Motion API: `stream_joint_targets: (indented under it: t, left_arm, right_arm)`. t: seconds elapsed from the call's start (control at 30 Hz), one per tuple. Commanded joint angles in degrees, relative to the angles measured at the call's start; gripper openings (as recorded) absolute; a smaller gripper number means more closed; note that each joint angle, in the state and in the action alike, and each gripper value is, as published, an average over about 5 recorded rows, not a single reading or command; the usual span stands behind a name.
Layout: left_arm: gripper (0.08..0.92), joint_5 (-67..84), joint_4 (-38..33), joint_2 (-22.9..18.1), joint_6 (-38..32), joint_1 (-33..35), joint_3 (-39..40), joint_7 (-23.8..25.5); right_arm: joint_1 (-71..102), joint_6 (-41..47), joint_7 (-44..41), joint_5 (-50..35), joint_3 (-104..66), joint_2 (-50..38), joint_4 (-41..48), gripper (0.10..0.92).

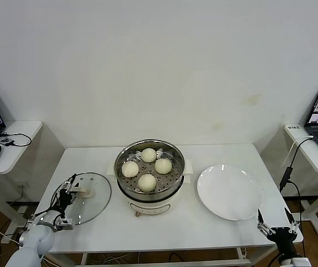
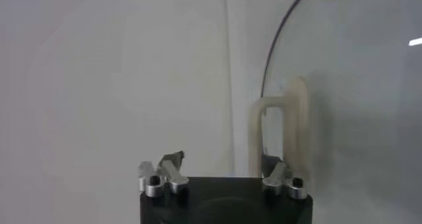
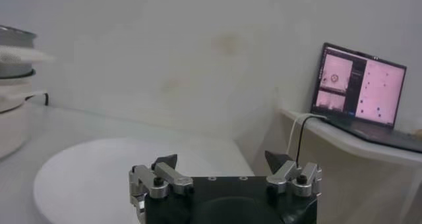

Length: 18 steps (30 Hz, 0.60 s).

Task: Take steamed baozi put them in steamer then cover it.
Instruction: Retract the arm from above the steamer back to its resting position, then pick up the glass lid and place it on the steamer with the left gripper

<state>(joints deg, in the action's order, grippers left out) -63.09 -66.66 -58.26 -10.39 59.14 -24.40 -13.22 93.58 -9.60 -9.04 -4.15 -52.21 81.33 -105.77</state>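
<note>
Four steamed baozi [image 1: 148,168] in steamer [image 1: 149,192]; left gripper [image 1: 68,198] fingers spread around cover [image 1: 89,201] handle; right gripper [image 1: 276,222] spread, idle.

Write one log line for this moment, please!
baozi: four in steamer | cover: on table | left end effector: at cover handle | right end effector: idle, open
</note>
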Motion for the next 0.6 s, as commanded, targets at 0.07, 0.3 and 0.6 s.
stream_joint_targets:
  t: [0.07,0.3,0.6]
  left_arm:
    - [0.524,-0.88,1.09,-0.1,-0.54,-0.23,0.13,0.93]
    - [0.325,-0.34,1.02,-0.52,-1.5,0.12,-0.55,-0.27]
    - [0.143,1.17,-4.34,-0.64,-1.4,3.66,-3.09,-3.21]
  right_arm:
    - [-0.07,-0.17,-0.05,0.49,0.29,-0.05,0.85,0.823]
    - [0.08,-0.38,-0.1,0.73,0.41,-0.27,0.98,0.823]
    - [0.36,-0.56,-0.21,0.98,1.01,-0.86,0.89,0.823]
